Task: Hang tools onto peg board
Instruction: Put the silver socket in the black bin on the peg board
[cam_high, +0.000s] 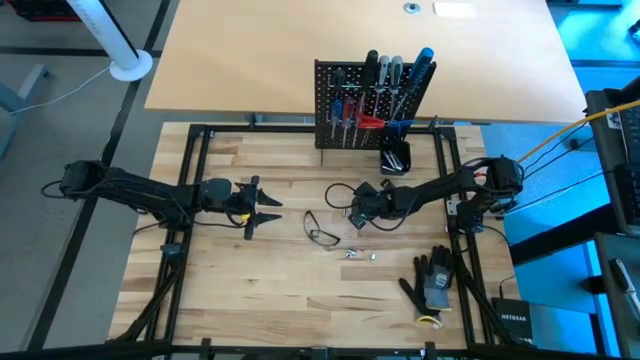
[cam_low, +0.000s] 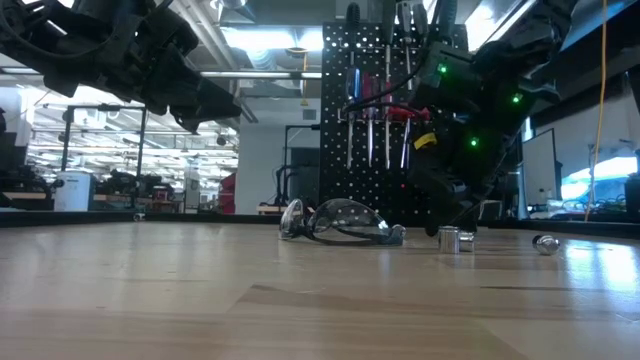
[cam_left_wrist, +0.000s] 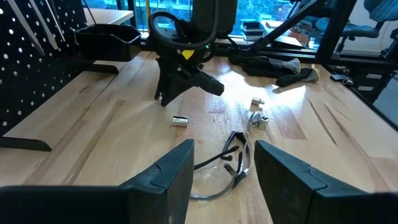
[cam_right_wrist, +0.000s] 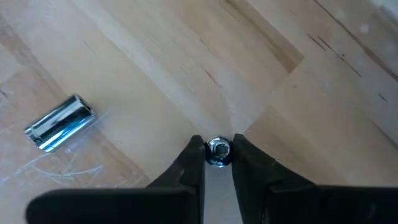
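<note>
Right gripper (cam_right_wrist: 218, 151) sits low at the table's centre, fingers clamped on a small shiny socket (cam_right_wrist: 218, 149) standing on the wood (cam_right_wrist: 186, 56). Another socket (cam_right_wrist: 59, 122) lies near it, apart. Left gripper (cam_high: 262, 205) hovers at nine o'clock, fingers spread, empty. Peg board (cam_high: 335, 85) stands at twelve o'clock with screwdrivers (cam_high: 385, 90) already hung. Glasses (cam_high: 322, 232) lie between the grippers; gloves (cam_high: 432, 282) rest at four o'clock.
</note>
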